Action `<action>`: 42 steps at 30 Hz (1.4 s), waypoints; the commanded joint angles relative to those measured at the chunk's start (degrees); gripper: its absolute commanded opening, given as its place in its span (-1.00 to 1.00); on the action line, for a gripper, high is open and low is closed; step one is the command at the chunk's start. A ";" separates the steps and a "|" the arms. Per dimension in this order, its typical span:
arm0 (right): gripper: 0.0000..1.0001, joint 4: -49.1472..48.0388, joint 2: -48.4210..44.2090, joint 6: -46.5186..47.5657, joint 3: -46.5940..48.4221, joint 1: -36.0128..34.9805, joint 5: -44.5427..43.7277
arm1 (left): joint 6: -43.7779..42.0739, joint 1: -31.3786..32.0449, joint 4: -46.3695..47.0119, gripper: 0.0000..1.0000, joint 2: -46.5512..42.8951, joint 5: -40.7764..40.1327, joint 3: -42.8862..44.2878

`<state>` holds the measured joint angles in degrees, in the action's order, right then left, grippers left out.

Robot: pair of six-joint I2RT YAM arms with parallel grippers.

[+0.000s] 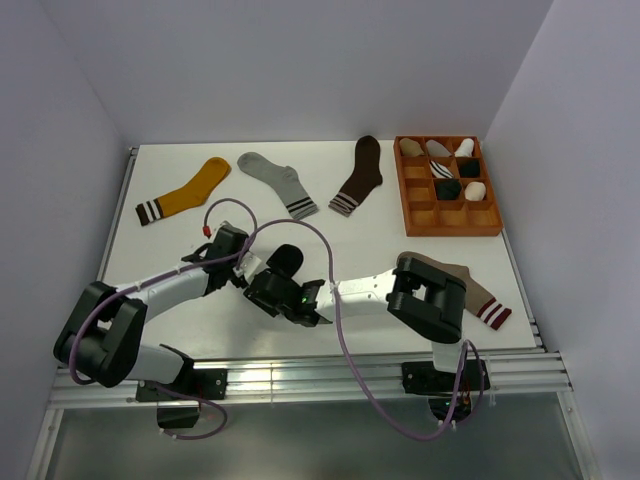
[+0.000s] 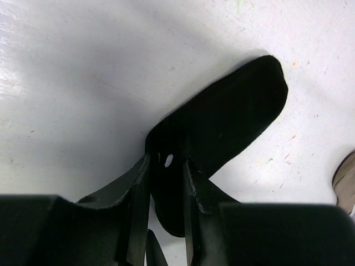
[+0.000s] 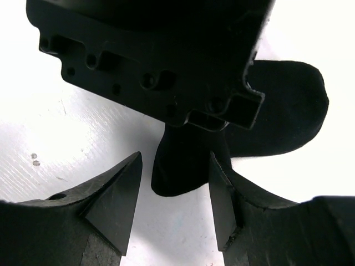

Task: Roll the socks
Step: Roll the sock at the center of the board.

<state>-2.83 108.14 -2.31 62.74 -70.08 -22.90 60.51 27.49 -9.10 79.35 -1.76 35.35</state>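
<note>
The left gripper (image 2: 166, 169) is clamped on the near end of the plain black sock (image 2: 233, 119), the rest lying on the white table (image 2: 83, 83) ahead of it, while the right gripper (image 3: 175, 194) stands spread, that pinched end between its 2 fingers (image 3: 116, 205)

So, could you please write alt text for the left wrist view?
The left gripper pinches a black sock that lies on the white table. A taupe sock peeks in at the right edge.
</note>
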 commanded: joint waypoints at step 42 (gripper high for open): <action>-1.00 21.37 9.36 -7.27 10.46 22.09 56.87 | 3.91 -0.06 -6.72 0.44 -12.90 -8.08 -0.45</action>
<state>9.39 113.14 -8.69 72.34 -49.10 23.20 62.13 27.77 -15.44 69.47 -7.09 36.45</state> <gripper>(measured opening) 0.152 0.716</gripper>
